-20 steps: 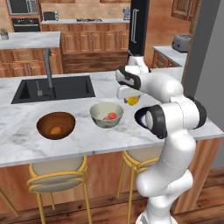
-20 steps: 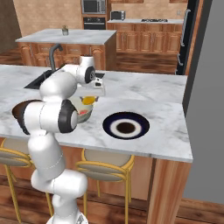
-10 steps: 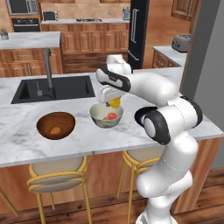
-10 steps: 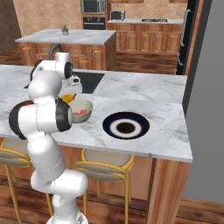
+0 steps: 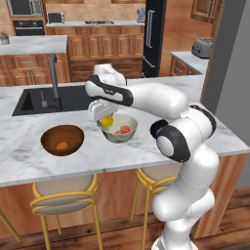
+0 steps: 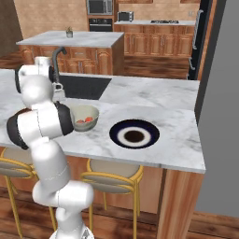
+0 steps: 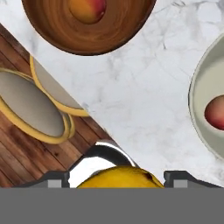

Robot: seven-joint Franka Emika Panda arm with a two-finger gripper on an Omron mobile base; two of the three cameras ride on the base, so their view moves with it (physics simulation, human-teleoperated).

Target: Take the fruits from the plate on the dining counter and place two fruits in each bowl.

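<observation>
Counter [image 5: 146, 146]: long white-grey marbled top on a wooden base, with a dark sink [image 5: 46, 99] and faucet [image 5: 53, 73] set in its far left part. Two yellow-framed stools [image 5: 63, 195] stand under its near edge.

Arm [image 5: 146, 100]: white, reaching from the lower right of the left base view leftward over the counter, its hand above the left rim of the cream bowl.

Plate [image 6: 134, 134]: dark with a pale ring, flat on the counter, to the right of the cream bowl and apart from it in the right base view. No fruit lies on it.

Wood bowl [image 5: 62, 140]: dark brown, upright on the counter near the front edge, left of the cream bowl and apart from it. One orange fruit [image 5: 62, 145] lies inside.

Cream bowl [image 5: 117, 129]: pale ceramic, upright, between the wood bowl and the plate. A reddish fruit [image 5: 125, 129] lies in it; whether a second reddish fruit lies beside it cannot be told.

Gripper [image 5: 101, 115]: pointing down, fingers closed on the yellow fruit [image 5: 107, 120], which is clear of the counter, over the gap at the left rim of the cream bowl. In the hand view the yellow fruit sits between the two fingertips, with the wood bowl at the top and the cream bowl at the right edge.
</observation>
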